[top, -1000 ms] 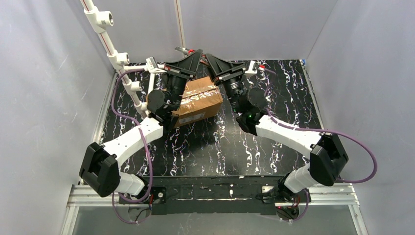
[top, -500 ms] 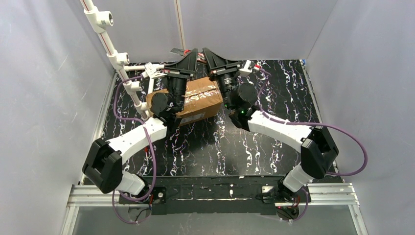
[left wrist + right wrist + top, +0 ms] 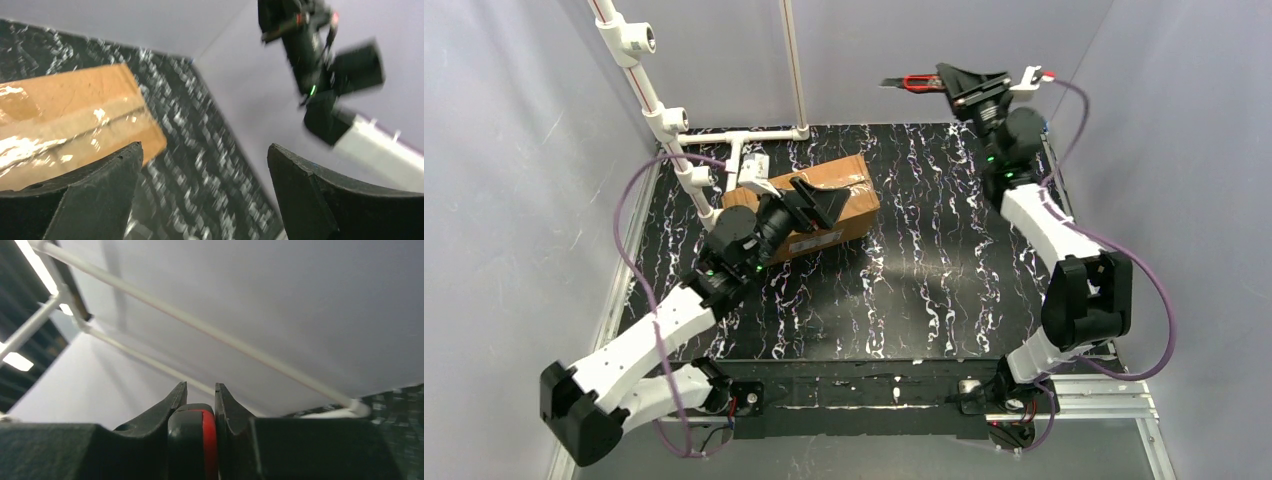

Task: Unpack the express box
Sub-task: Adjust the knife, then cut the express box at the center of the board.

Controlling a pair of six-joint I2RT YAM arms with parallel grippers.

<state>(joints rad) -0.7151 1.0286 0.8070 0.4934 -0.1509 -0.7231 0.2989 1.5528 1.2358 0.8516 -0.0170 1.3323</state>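
The express box (image 3: 856, 196), brown cardboard with glossy tape and a white label on its near side, lies on the black marbled table (image 3: 944, 260) at the back left. My left gripper (image 3: 840, 198) hovers over the box's near part, pointing right, open wide with nothing between its fingers. In the left wrist view the box (image 3: 75, 110) lies to the left of the left gripper (image 3: 205, 147). My right gripper (image 3: 946, 78) is raised high by the back wall, shut on a red-and-black box cutter (image 3: 909, 82). The cutter's handle (image 3: 192, 440) fills the right gripper (image 3: 200, 386).
A white pipe frame (image 3: 664, 120) rises at the back left, with a horizontal bar (image 3: 754, 133) just behind the box. Grey walls enclose the table on three sides. The raised right arm (image 3: 320, 65) shows in the left wrist view.
My left gripper opened and drew back from behind the box toward the near left. My right arm swung the cutter up and away to the back right.
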